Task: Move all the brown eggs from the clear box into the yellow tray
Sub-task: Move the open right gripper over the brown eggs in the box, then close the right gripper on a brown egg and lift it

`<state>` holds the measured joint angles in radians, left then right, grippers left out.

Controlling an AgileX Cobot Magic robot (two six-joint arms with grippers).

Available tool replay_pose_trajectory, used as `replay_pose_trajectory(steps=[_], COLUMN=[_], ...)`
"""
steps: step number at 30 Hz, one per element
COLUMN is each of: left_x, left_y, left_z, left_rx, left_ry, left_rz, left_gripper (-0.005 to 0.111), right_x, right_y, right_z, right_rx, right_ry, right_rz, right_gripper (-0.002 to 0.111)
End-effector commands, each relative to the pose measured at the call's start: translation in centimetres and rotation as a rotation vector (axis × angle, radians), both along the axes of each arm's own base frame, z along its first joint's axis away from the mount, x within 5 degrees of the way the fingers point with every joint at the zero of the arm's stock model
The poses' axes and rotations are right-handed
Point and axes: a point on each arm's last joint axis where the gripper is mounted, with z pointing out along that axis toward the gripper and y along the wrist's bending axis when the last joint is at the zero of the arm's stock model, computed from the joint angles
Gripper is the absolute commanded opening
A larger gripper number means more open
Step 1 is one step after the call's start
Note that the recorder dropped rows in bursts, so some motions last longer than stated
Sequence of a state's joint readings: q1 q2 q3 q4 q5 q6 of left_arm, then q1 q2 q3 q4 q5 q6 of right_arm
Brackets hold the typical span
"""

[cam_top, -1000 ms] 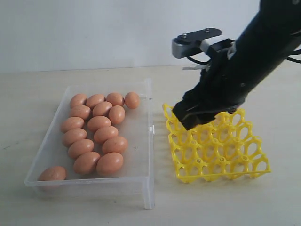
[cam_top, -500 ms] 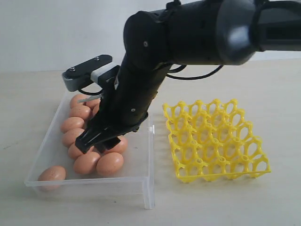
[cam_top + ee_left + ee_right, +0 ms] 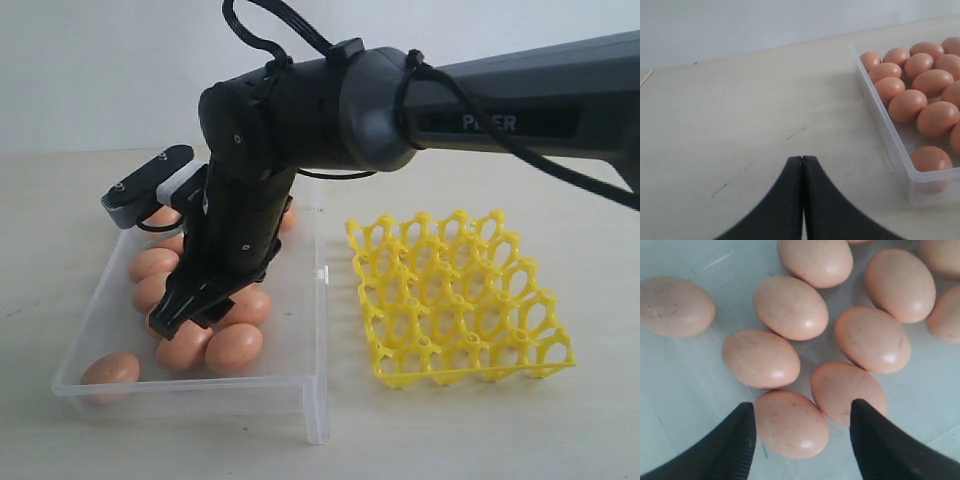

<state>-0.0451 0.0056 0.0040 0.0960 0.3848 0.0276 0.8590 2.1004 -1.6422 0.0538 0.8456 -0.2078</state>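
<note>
1. On the arm (image 3: 560, 110), lettering partly reads "P…ER".
2. Right tool (image 3: 185, 315), earlier over the yellow tray (image 3: 470, 372), gapes empty above brown eggs (image 3: 235, 347) in the clear box (image 3: 312, 400).
3. Left tool (image 3: 802, 165) is shut, empty.

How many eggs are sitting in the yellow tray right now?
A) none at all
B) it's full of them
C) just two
A: every cup of the yellow tray shows bare, and the brown eggs in view all lie in the clear box.
</note>
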Motion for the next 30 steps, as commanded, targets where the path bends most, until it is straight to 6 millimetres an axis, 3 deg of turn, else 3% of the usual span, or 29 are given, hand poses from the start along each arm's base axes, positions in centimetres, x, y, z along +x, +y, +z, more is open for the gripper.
replay_pose_trajectory(steps=[1,7,13,24,30], left_x=[0.0,0.0,0.0,0.0,0.0], left_y=[0.0,0.0,0.0,0.0,0.0], left_z=[0.2,0.2,0.2,0.2,0.2], left_rx=[-0.006,-0.006,-0.006,-0.006,-0.006], left_ry=[-0.016,-0.016,-0.016,-0.016,-0.016], left_rz=[-0.004,-0.004,-0.004,-0.004,-0.004], left_gripper=[0.000,0.000,0.000,0.000,0.000], right_x=[0.6,0.9,0.9,1.0,1.3], right_y=[0.3,0.4,0.9,1.0,0.7], right_z=[-0.2,-2.1,-2.8,-5.2,-6.0], right_rx=[-0.028,-0.080,-0.098,-0.145,-0.191], right_ry=[-0.062,-0.073,-0.128,-0.100,-0.100], right_rz=[0.080,0.158,0.268,0.276,0.247], right_gripper=[0.054,0.054,0.054,0.054,0.064])
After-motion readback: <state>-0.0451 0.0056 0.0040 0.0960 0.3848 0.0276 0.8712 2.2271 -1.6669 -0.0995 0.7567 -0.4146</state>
